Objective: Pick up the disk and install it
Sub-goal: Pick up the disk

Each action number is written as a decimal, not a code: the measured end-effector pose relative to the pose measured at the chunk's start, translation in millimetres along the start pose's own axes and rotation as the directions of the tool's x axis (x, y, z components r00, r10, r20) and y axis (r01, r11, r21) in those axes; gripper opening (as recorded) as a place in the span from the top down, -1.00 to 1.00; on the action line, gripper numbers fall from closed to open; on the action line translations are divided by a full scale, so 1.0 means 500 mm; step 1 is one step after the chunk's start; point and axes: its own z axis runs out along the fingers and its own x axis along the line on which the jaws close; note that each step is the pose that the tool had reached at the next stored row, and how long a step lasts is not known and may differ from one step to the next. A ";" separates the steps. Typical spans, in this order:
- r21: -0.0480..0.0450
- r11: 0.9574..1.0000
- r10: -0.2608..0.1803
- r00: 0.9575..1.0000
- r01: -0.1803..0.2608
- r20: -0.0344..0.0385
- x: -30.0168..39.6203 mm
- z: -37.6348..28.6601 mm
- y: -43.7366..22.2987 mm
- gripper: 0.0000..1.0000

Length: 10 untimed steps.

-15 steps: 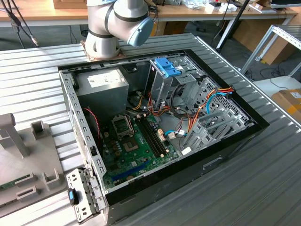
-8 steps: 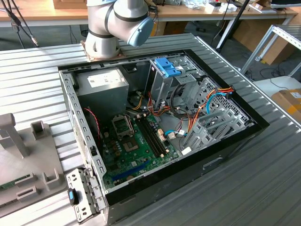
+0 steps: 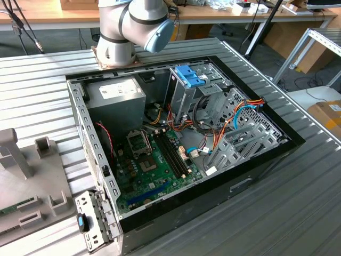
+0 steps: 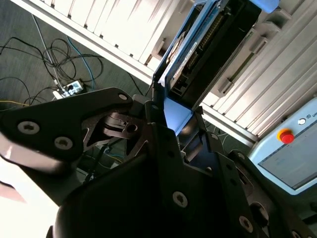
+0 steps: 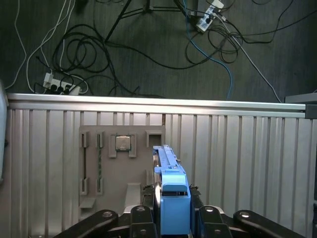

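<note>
Where one end effector (image 5: 173, 194) closes — one disk (image 5: 166, 159) sits.

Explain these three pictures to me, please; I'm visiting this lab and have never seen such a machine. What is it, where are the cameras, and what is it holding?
It is a single robot arm standing on a ribbed metal table. The exterior view comes from a camera off the arm. It shows an open computer case on that table, with its motherboard and power supply inside, and a grey parts holder beside it. The two wrist views come from cameras riding on the arm, looking along its gripper. The gripper is shut on the disk, a dark drive in a bright blue frame.
</note>
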 end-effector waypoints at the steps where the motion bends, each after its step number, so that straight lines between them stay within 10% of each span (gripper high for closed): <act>1: 0.000 1.000 0.000 1.000 0.000 0.000 0.000 0.000 0.000 0.26; 10: 0.000 1.000 0.000 1.000 0.000 0.000 -0.002 -0.025 0.000 0.26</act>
